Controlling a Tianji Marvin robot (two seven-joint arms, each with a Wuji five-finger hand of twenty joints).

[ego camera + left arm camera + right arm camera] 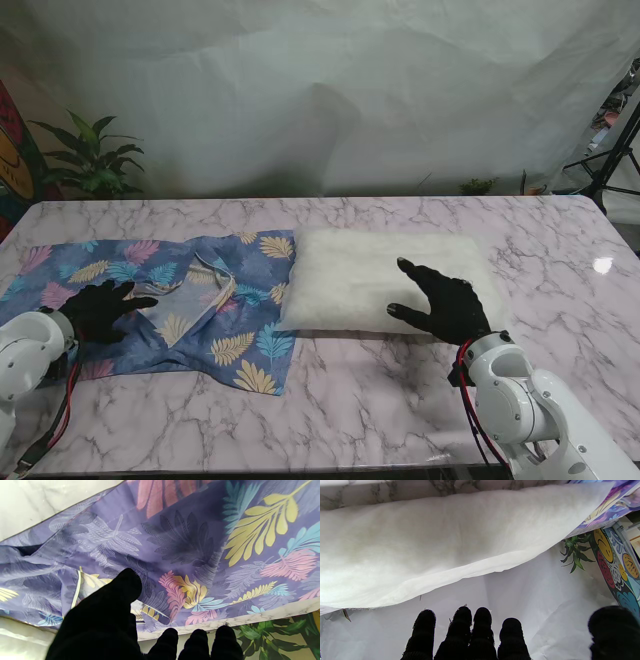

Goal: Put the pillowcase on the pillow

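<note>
Lying flat on the marble counter [400, 390], the pillowcase [230, 300] spreads over the left half, with the bare white pillow [360, 280] just to its right; the pillow's left end touches or slightly overlaps the cloth's right edge, though none of it is inside yet. That layout looks deliberate: case and pillow lie end to end, so the pillow can be fed sideways into the cloth.

The case is blue-violet with yellow, pink and teal leaf prints. Near its middle the fabric is rumpled and folded back, showing a paler inner side and a light hem, which I take for the opening.

The left robot hand [100, 308] hovers over the left part of the case, fingers spread and pointing right toward that fold, holding nothing. It is probably reaching for the hem. The left wrist view shows its dark fingertips [125, 585] over the printed fabric without a pinch.

The right robot hand [445, 300] hovers over the pillow's right portion, fingers splayed and nothing grasped, seemingly placed to steady or push it leftward. Insertion has not begun.

A potted plant [90, 160] stands beyond the counter's far left corner.
</note>
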